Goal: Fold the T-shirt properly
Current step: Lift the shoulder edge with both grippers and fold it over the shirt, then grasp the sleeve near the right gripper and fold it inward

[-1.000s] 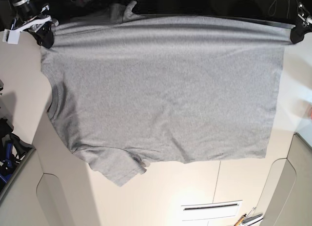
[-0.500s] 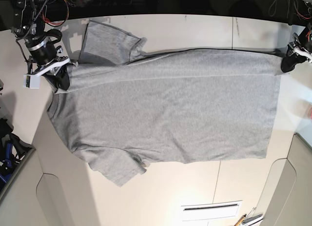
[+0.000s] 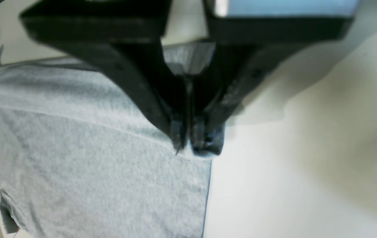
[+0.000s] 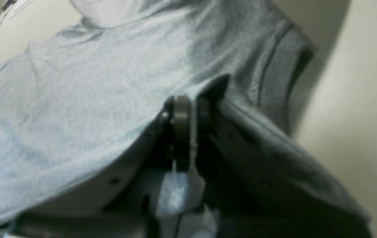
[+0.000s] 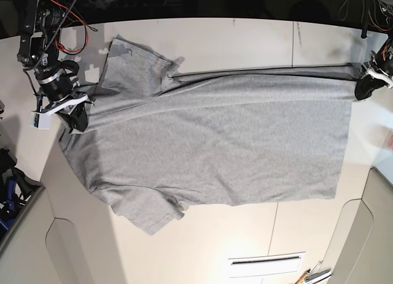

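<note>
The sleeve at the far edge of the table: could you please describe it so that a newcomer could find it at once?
Start from the pale table, which the grey T-shirt covers almost side to side. Follow its far edge toward the right tool. Just before it, the far sleeve lies spread flat on the table, like the near sleeve, which lies toward the front edge.

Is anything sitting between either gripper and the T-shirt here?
No. The left gripper is shut on a corner of the T-shirt, and the right gripper is shut on its shoulder edge; nothing visible intervenes.
</note>
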